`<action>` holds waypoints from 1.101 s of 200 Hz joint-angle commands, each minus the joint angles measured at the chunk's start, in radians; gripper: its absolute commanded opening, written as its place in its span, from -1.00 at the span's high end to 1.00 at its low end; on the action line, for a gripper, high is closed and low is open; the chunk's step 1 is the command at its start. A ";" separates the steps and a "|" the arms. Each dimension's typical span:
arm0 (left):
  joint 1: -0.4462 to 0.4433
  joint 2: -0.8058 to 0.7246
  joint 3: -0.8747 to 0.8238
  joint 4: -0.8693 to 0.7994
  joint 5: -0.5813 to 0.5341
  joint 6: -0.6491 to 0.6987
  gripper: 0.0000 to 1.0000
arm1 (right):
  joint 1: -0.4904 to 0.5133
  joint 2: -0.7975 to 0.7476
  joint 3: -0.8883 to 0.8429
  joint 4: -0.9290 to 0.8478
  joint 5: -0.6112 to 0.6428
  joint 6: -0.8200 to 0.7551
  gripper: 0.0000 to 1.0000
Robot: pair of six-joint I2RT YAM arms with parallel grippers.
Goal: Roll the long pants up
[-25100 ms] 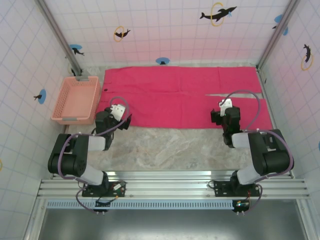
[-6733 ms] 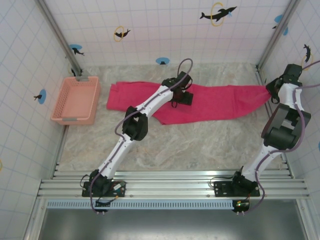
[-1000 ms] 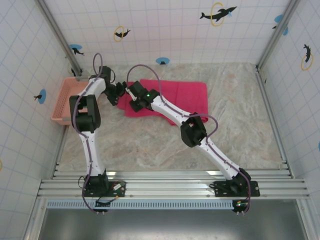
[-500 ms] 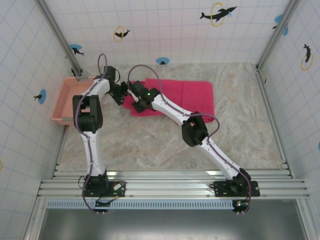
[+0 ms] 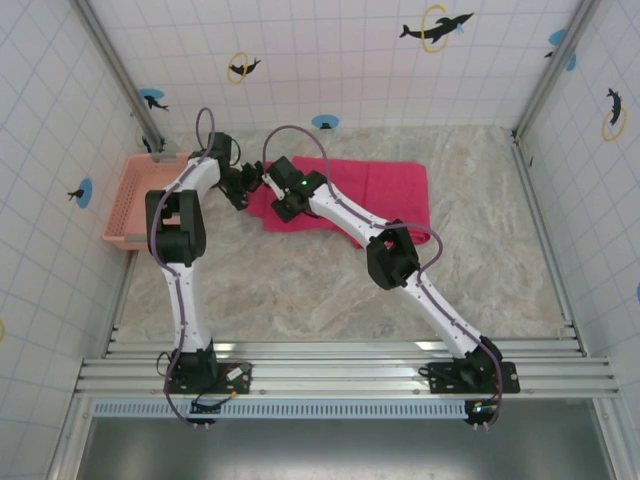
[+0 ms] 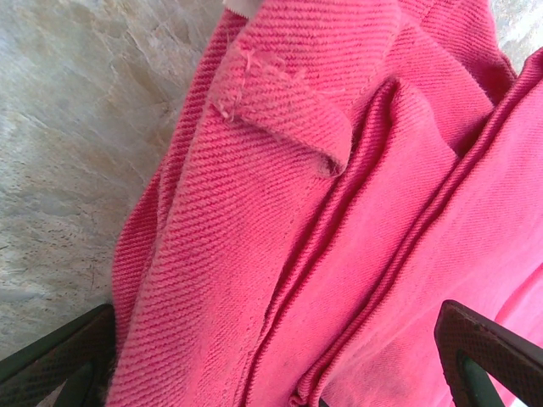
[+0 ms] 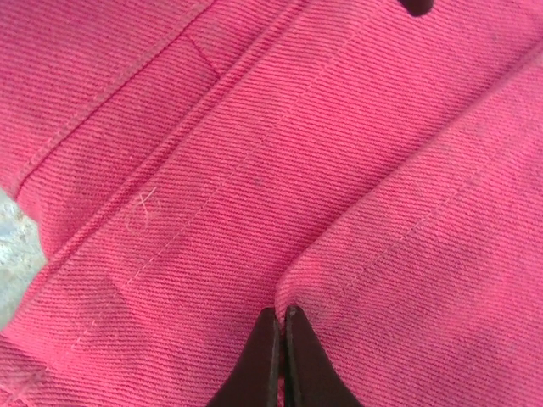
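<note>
Right wrist view: my right hand is clenched on a pucker of the long pants, partway through the roll.

The pants lie folded into a short bundle on the tabletop, most of the cloth spreading away to the right of that hand. My left hand is released, jaws wide, poised close over the stacked layers at the bundle's left end, just beside the right one. To do this well, I judge the pinch must catch every layer rather than only the top ply. I'd then turn the edge over toward the free end in short tucks, with the left hand pinning the loose flap below it so the roll comes out tight and square. The salmon lattice basket sits on the outer side of the left hand, apart from the cloth, and I see nothing in it.
</note>
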 commanded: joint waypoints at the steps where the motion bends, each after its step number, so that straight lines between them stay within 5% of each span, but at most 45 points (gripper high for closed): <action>1: -0.022 0.043 -0.045 -0.062 0.022 -0.003 -0.95 | -0.014 -0.058 -0.017 0.002 -0.008 -0.011 1.00; 101: -0.021 0.050 -0.035 -0.014 0.042 -0.048 -0.95 | 0.024 -0.254 -0.083 -0.034 -0.077 -0.014 1.00; 220: 0.009 0.050 -0.026 0.009 0.056 -0.080 -0.95 | 0.071 -0.184 -0.088 -0.032 -0.177 0.087 1.00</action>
